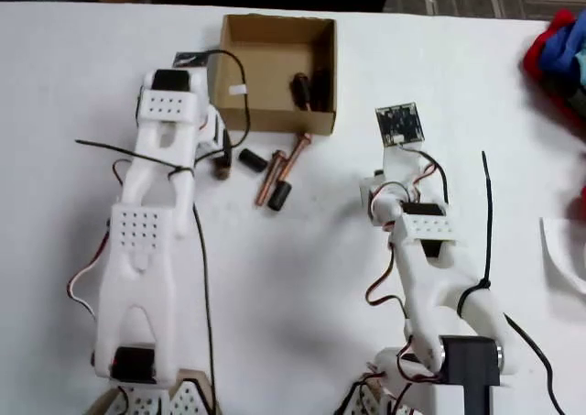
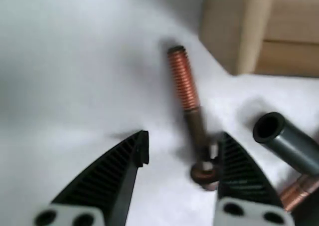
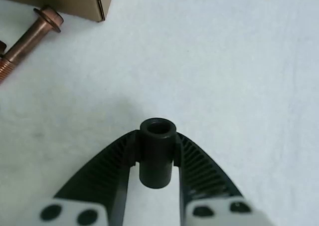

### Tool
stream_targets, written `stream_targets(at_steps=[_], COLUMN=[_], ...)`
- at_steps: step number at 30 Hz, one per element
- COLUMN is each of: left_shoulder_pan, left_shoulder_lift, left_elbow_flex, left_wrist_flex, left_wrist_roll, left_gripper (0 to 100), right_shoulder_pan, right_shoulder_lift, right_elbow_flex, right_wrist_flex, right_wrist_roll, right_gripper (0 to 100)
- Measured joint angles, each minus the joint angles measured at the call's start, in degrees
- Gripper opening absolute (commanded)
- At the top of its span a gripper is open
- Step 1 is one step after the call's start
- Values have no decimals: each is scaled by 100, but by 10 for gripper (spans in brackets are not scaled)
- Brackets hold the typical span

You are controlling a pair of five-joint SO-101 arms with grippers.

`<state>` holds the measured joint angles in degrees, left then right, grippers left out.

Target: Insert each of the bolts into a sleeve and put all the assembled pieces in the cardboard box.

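- The left jaws are standing apart on either side of a copper bolt (image 2: pixel 185 86). It is lying on the counter (image 2: pixel 65 61) just outside a corner of the cardboard box (image 2: pixel 259 26), with its head resting against one jaw.
- The right jaws are clamping a black sleeve (image 3: pixel 157 153) over bare counter, well apart from the box, with its open bore pointing away from the wrist.
- The step in hand is probably the bolt pickup. The bolt is sitting off centre, so closing now is likely to push or roll it; centring the jaws over it first should help.
- Gripping the smooth shank near the head would be leaving the threaded end free to enter the sleeve's bore.
- The left wrist view is giving the close detail: a second sleeve (image 2: pixel 286 141) and the end of another bolt (image 2: pixel 299 191) are crowding the pickup from the right, the same side as the box.
- The high view is adding the tally: an assembled piece (image 1: pixel 307 90) is lying inside the box, and a further sleeve (image 1: pixel 279 195) is lying loose in front of it.
- The right wrist view is showing the held sleeve's bore open and unobstructed.
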<state>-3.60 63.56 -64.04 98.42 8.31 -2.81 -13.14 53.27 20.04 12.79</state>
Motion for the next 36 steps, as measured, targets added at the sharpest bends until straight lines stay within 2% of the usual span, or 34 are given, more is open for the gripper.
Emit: stream_targets(at_steps=[7, 10, 18, 21, 27, 32, 36], left_shoulder_pan=[35, 53, 62, 18, -193, -202, -220], left_shoulder_lift=[255, 299, 290, 193, -466, -1749, -2840], left_elbow_flex=[-220, -246, -246, -193, 352, 1697, 3086], left_wrist_flex=[9, 9, 185, 229, 281, 281, 281], left_wrist_roll=[-35, -352, -1327, -2057, -4141, -5758, -6690], left_gripper=[113, 22, 24, 24, 24, 24, 24], right_shoulder_pan=[0, 0, 0, 0, 0, 0, 0], right_shoulder_lift=[0, 0, 0, 0, 0, 0, 0], right_elbow_flex=[0, 0, 0, 0, 0, 0, 0], right_wrist_flex=[0, 0, 0, 0, 0, 0, 0], right_wrist_roll=[0, 0, 0, 0, 0, 0, 0], right_gripper=[19, 19, 19, 19, 19, 19, 19])
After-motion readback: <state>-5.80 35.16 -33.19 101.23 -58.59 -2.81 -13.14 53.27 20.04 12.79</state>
